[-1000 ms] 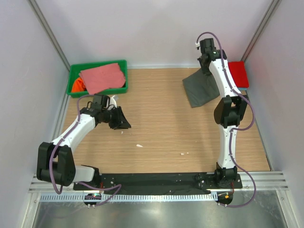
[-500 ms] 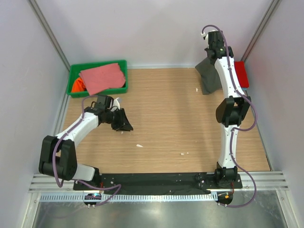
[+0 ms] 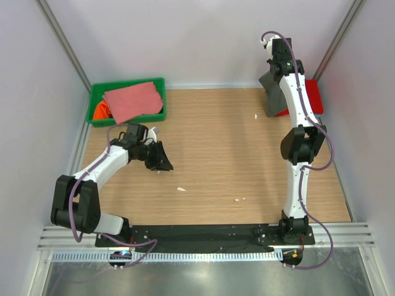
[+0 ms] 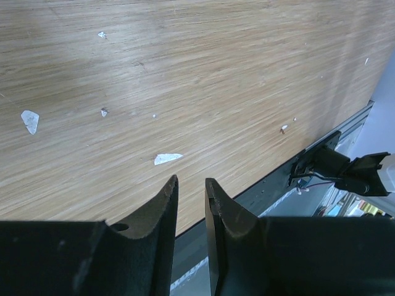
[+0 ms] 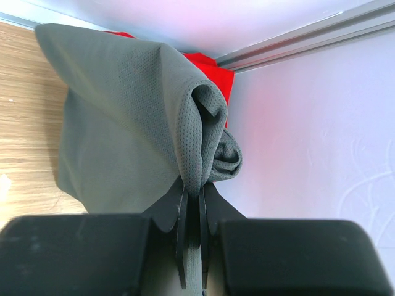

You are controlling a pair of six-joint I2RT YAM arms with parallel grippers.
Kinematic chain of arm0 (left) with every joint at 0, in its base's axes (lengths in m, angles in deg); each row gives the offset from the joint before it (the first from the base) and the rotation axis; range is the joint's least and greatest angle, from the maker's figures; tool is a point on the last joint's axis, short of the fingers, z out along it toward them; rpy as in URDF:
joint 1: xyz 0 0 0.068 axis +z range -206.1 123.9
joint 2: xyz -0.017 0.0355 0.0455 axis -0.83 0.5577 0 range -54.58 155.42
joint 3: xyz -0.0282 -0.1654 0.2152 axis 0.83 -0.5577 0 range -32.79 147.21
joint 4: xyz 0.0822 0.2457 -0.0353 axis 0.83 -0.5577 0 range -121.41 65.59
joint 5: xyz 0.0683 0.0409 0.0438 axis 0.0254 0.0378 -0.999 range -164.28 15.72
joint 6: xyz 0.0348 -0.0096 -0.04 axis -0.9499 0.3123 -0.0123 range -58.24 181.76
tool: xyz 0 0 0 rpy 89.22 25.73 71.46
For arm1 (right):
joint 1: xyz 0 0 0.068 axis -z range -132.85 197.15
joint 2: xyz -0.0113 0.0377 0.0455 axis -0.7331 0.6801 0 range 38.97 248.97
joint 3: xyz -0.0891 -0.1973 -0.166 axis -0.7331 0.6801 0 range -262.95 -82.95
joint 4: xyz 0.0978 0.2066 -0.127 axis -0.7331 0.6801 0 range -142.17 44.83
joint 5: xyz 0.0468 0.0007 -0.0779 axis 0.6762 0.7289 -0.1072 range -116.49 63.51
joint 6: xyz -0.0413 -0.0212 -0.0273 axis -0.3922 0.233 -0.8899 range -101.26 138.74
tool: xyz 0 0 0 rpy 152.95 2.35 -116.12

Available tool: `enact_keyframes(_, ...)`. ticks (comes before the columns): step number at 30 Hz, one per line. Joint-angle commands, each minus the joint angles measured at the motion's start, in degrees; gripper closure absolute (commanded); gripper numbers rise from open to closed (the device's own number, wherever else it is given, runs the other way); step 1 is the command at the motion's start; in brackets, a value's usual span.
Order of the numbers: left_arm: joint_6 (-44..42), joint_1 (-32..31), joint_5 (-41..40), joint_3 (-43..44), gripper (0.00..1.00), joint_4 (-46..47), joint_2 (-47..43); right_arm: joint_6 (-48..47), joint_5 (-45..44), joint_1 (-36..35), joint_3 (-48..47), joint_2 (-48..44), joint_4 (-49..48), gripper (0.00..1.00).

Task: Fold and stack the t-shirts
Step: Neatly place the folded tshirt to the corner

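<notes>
I see a salmon-pink t-shirt [image 3: 133,100] atop an orange t-shirt [image 3: 101,111] in the green bin [image 3: 117,83], right gripper [image 5: 192,200] pinching the dark grey t-shirt [image 5: 117,117], left gripper [image 4: 191,192] slightly parted.

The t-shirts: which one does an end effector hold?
The dark grey t-shirt, pinched in the right end effector. The salmon-pink one and the orange one lie in the green bin; the red one lies free.

Wooden table [image 3: 216,142] bears green bin [image 3: 126,82], red t-shirt [image 3: 313,95], white scraps [image 3: 181,189]
</notes>
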Motion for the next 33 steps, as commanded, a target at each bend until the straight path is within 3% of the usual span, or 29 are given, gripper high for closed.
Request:
enact_keyframes(1, -0.97, -0.48, 1.68, 0.23, 0.75, 0.74, 0.15, -1.78, -1.45, 0.34, -3.01, -4.27, -2.67, 0.98)
enact_keyframes(19, -0.8, -0.66, 1.86, 0.23, 0.75, 0.57, 0.24, -0.55, 0.13, 0.6, 0.42, -9.82, 1.11, 0.98)
enact_keyframes(33, -0.88, -0.74, 2.12, 0.58, 0.75, 0.57, 2.08, -0.38, 3.64, 3.85, -2.22, -3.15, -1.7, 0.99)
